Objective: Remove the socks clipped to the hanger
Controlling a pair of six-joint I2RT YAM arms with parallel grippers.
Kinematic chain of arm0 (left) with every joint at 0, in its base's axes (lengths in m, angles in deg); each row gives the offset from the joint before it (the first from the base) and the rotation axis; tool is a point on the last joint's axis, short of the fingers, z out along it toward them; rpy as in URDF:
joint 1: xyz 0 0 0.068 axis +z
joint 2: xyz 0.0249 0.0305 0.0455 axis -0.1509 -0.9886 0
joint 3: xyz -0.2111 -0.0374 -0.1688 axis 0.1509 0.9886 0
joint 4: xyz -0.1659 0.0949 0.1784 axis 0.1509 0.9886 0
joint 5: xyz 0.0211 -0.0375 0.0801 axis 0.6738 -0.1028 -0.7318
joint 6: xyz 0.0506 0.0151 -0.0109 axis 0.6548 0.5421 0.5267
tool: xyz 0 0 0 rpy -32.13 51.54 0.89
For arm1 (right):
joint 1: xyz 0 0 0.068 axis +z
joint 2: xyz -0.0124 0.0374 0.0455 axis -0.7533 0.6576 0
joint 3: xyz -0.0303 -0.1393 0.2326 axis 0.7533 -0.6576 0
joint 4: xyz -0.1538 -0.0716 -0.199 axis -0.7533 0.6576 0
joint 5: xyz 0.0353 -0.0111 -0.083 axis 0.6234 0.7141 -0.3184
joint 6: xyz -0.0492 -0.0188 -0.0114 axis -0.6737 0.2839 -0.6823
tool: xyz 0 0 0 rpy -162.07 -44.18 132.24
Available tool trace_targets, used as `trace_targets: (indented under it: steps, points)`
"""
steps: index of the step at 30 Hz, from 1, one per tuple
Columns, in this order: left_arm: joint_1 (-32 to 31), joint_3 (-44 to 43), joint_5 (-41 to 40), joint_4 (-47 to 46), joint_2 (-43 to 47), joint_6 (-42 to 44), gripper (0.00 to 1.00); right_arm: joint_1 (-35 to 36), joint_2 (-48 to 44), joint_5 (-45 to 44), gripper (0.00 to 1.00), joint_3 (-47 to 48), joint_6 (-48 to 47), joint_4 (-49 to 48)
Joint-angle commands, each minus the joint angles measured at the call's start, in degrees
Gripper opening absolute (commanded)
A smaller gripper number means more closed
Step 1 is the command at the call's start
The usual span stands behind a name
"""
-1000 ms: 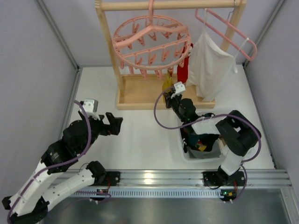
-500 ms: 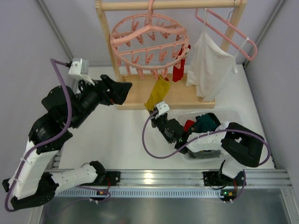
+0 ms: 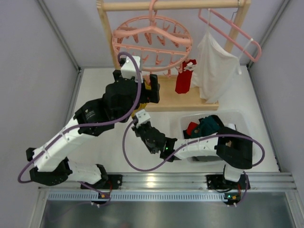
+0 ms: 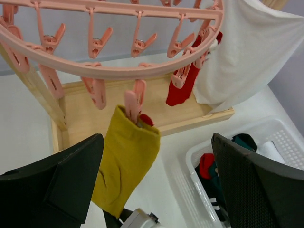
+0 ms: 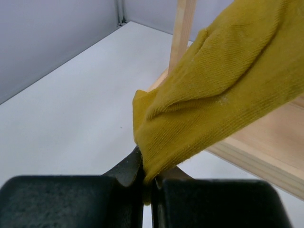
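The yellow sock [image 4: 126, 164] hangs from one clip [image 4: 134, 102] on the pink hanger [image 4: 118, 71], right claw [image 5: 147, 183] pinched shut on its lower end, I'd guess to tug it free. The left claw [image 4: 156, 142] gapes wide under the ring, holding nothing. From above, the left arm [image 3: 90, 118] hides most of the sock, and the red bit [image 4: 145, 118] at its cuff I can't place.

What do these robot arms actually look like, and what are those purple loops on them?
Both the left arm and right arm have white shells with chunky black joints. A purple cable loops loosely along each. The left end effector and right end effector each have two flat matte-black fingers, with a small white camera box at the wrist.
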Motion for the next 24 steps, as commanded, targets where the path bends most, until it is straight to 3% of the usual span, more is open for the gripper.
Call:
trace_targets:
  steps: [1,5,11,15,16,19,24]
  points:
    - [-1.19,-4.69,-10.45,0.12,-1.16,4.55,0.99,1.7,2.61,-3.02,0.0,5.48,-0.5,4.91]
    - [-1.19,-6.27,-20.28,0.38,-4.85,9.11,0.99,2.67,5.6,-4.25,0.0,9.61,-1.03,8.43]
    - [-0.4,-6.37,-26.98,0.47,-8.63,13.35,0.99,2.93,8.33,-4.34,0.0,14.36,-1.12,12.47]
    - [3.11,-5.23,-21.22,1.79,-8.28,11.87,0.98,3.46,9.21,-4.25,0.0,15.77,-1.64,12.65]
    - [6.25,-4.79,-18.23,2.23,-8.19,10.47,0.92,3.64,9.47,-4.25,0.0,16.03,-1.73,12.82]
    - [9.26,-4.08,-14.26,2.67,-8.98,9.58,0.91,3.81,10.35,-4.08,0.0,17.35,-2.26,13.79]
    - [11.11,-3.2,-12.05,2.58,-10.04,8.78,0.87,4.08,10.88,-4.08,0.0,18.59,-2.61,14.58]
